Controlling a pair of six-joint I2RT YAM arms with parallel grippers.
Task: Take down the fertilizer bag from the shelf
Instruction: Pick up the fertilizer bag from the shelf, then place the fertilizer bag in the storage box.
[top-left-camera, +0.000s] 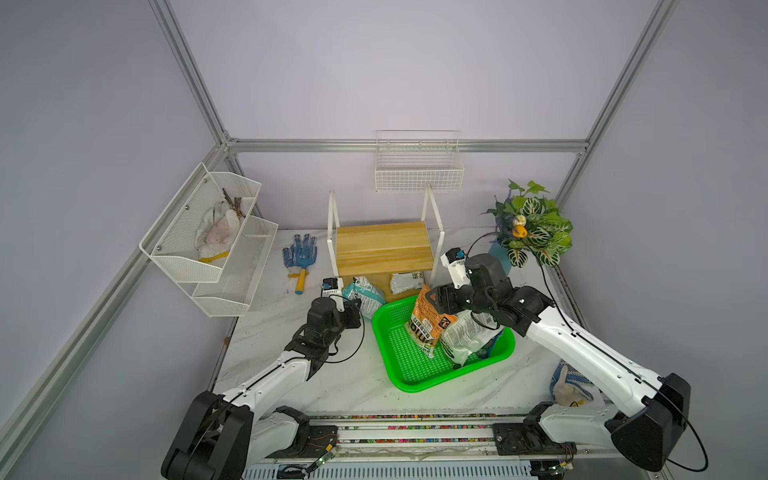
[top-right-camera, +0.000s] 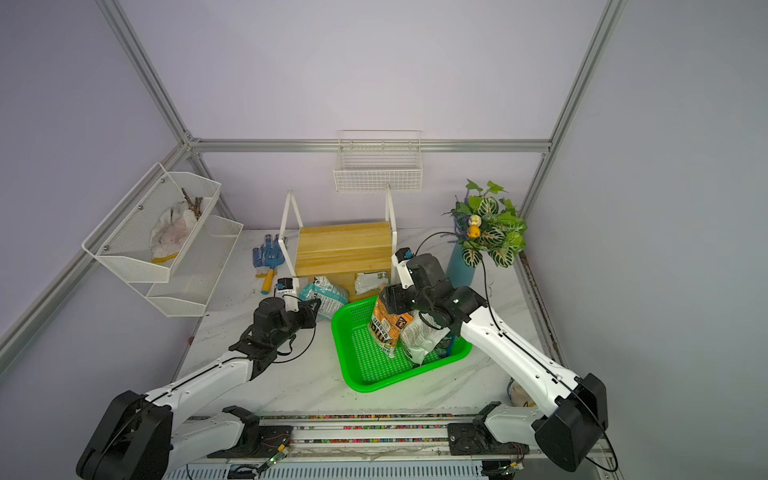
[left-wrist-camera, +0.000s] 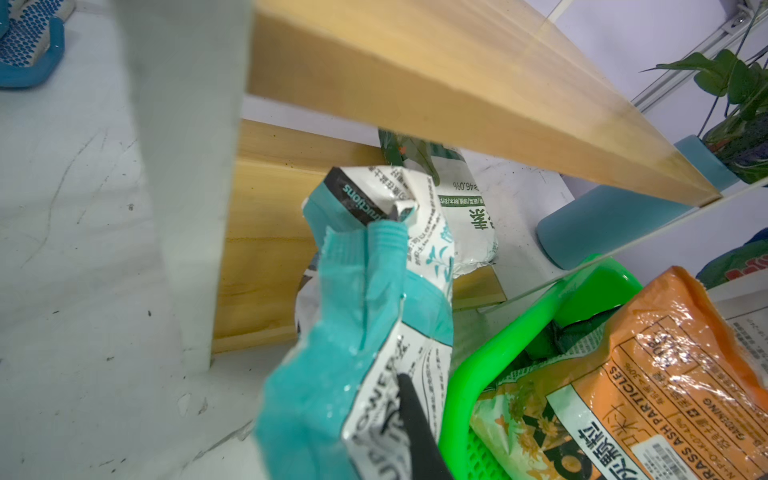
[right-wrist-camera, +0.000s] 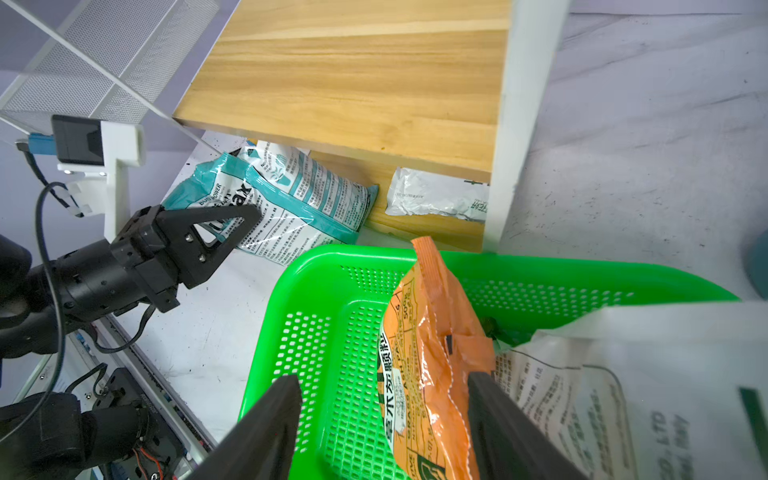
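Note:
The shelf stands at the back middle, with two wooden boards in a white frame. My left gripper is shut on a teal-and-white fertilizer bag. The bag's far end reaches the lower board's front left corner. A white bag lies on the lower board. My right gripper is open over the green basket. The top of an orange bag stands loose below its fingers.
A large white bag leans beside the orange one in the basket. A plant in a blue vase stands at the back right. Blue gloves and a trowel lie left of the shelf. A mesh rack and wire basket hang on the walls.

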